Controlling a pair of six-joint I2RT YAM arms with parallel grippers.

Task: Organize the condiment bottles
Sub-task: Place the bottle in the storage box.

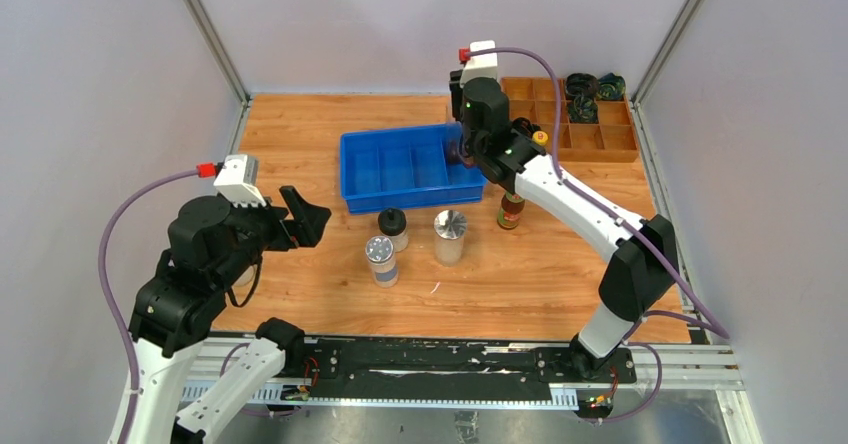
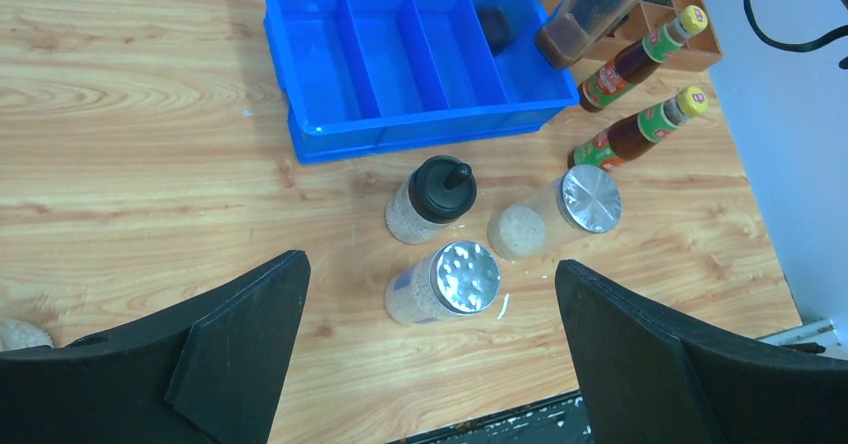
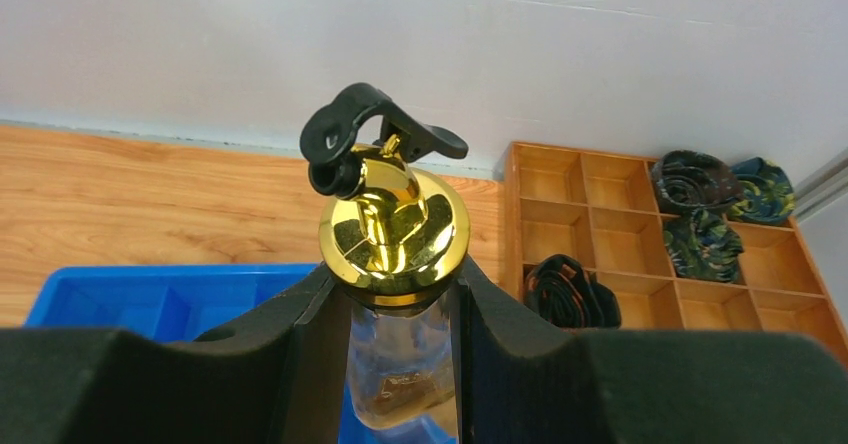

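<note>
My right gripper (image 3: 397, 299) is shut on a clear cruet (image 3: 400, 364) just under its gold spouted cap (image 3: 395, 229), and holds it over the right end of the blue bin (image 1: 365, 164). In the left wrist view the held cruet (image 2: 590, 9) hangs tilted above that end. On the table in front of the bin stand a black-capped jar (image 2: 440, 194) and two silver-lidded shakers (image 2: 450, 282) (image 2: 562, 212). Two yellow-capped sauce bottles (image 2: 640, 59) (image 2: 640, 134) stand to the bin's right. My left gripper (image 2: 428, 264) is open above the table to the left of the near shaker and holds nothing.
A wooden divided tray (image 1: 600, 142) at the back right holds dark coiled items (image 3: 690, 179). A dark shape (image 2: 495, 26) lies in the bin's rightmost compartment; the other compartments (image 2: 375, 49) show bare blue. Grey walls close the table on three sides.
</note>
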